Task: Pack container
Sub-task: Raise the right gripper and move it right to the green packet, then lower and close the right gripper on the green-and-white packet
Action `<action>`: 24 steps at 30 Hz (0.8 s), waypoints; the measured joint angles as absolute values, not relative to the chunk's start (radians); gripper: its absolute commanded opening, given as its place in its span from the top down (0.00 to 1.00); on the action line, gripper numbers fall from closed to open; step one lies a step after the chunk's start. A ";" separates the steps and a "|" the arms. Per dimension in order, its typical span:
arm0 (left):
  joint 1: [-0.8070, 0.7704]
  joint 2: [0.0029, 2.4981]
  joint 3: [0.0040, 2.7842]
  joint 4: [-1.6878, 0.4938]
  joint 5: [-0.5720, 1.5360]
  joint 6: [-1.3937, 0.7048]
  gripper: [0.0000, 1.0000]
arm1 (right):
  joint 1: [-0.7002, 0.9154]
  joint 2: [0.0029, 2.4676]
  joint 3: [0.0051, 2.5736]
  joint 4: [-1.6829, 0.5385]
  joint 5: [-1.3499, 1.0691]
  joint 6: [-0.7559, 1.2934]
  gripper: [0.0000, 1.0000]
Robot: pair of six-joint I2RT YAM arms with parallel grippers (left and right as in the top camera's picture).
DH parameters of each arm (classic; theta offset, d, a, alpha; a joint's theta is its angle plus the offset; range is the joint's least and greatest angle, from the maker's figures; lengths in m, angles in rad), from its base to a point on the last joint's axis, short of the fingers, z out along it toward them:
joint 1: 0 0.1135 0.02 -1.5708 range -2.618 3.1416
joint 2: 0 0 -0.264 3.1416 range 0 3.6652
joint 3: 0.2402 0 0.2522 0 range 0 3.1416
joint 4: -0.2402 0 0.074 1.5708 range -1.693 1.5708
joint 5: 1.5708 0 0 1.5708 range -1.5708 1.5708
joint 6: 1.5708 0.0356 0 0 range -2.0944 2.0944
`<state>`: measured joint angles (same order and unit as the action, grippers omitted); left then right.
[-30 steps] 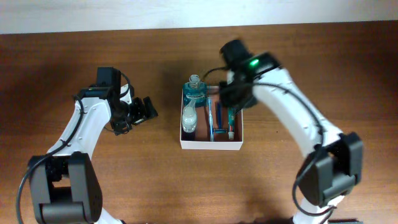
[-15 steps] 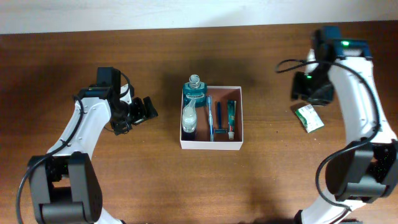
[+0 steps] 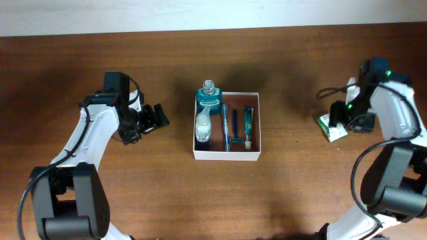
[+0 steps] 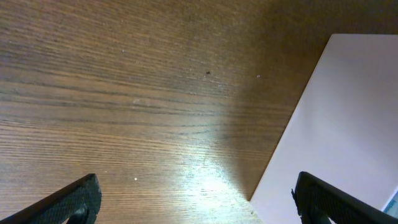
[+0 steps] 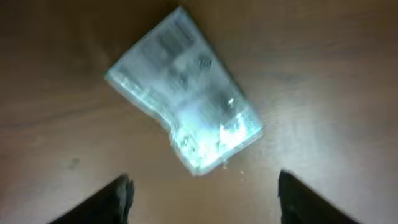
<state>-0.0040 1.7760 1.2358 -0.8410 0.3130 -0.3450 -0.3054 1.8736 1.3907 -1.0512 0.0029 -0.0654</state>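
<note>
The container (image 3: 257,152), a shallow white box with a reddish-brown inside, sits at the table's middle. It holds a teal bottle (image 3: 207,100), a small white bottle (image 3: 202,125), a blue toothbrush (image 3: 226,127) and a toothpaste tube (image 3: 248,127). Its white outer wall shows in the left wrist view (image 4: 336,137). A small green-and-white packet (image 3: 331,126) lies flat at the right; it shows in the right wrist view (image 5: 183,118). My right gripper (image 3: 351,115) is open just above the packet, fingers apart (image 5: 202,196). My left gripper (image 3: 151,120) is open and empty left of the container (image 4: 196,199).
The wooden table's far edge (image 3: 213,28) runs along the top against a pale wall. Bare wood lies between the container and the packet (image 3: 293,133).
My right arm has swung from over the container to the far right and come down over the packet. The left arm has not moved.
</note>
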 measured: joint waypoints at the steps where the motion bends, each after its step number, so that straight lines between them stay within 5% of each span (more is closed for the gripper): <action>1: -0.004 1.776 1.236 -0.841 0.313 -0.345 0.01 | -0.306 1.874 1.360 -1.021 0.004 -0.076 0.27; 6: -0.004 1.776 1.236 -0.841 0.313 -0.345 0.01 | -0.307 1.874 1.232 -0.859 0.003 -0.113 0.14; 14: -0.004 1.776 1.236 -0.841 0.313 -0.345 0.01 | -0.307 1.874 1.131 -0.701 0.002 -0.153 0.05; 24: -0.004 1.776 1.236 -0.841 0.313 -0.345 0.01 | -0.313 1.854 1.121 -0.682 -0.221 -0.130 0.14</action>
<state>-0.0040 1.7760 1.2358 -0.8410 0.3130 -0.3450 -0.3126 1.8542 1.1206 -0.6819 -0.2207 -0.1299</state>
